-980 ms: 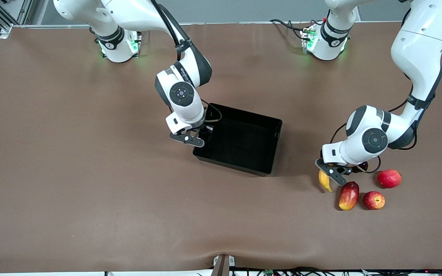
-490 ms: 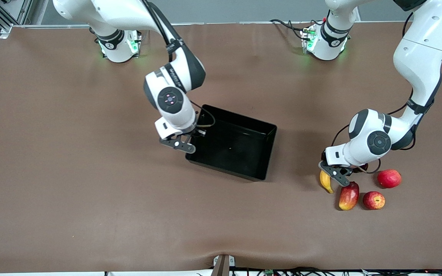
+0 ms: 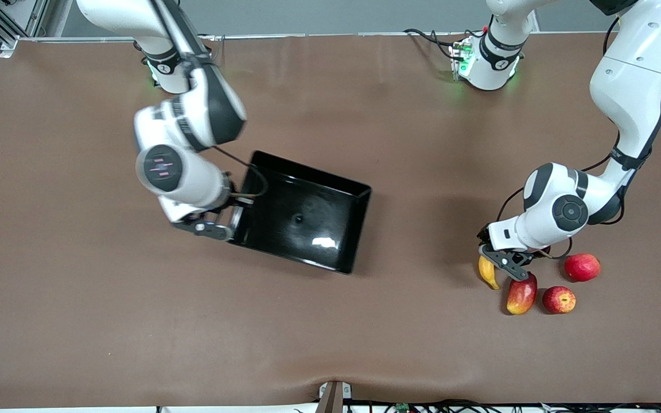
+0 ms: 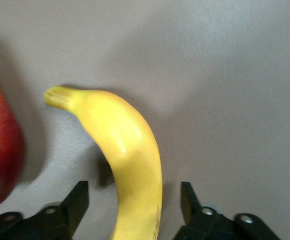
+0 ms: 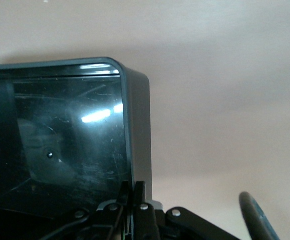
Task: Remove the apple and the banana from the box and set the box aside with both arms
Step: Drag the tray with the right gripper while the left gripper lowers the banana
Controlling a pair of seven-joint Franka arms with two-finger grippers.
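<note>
Box (image 3: 302,221) wall sits clamped between right gripper (image 5: 135,200) fingers; lifted and carried sideways; left gripper (image 4: 135,200) fingers straddle banana (image 4: 127,160), spread wide.

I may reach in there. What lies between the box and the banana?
Only bare brown table, by the front view: nothing lies between the box and the banana.

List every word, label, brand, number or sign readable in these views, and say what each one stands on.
No text can be read in these views.
Left arm: a dark band carries small lettering, too small to read.
Right arm: blurred, any band lettering unreadable.
Box, banana, apple: no labels or stickers visible.
</note>
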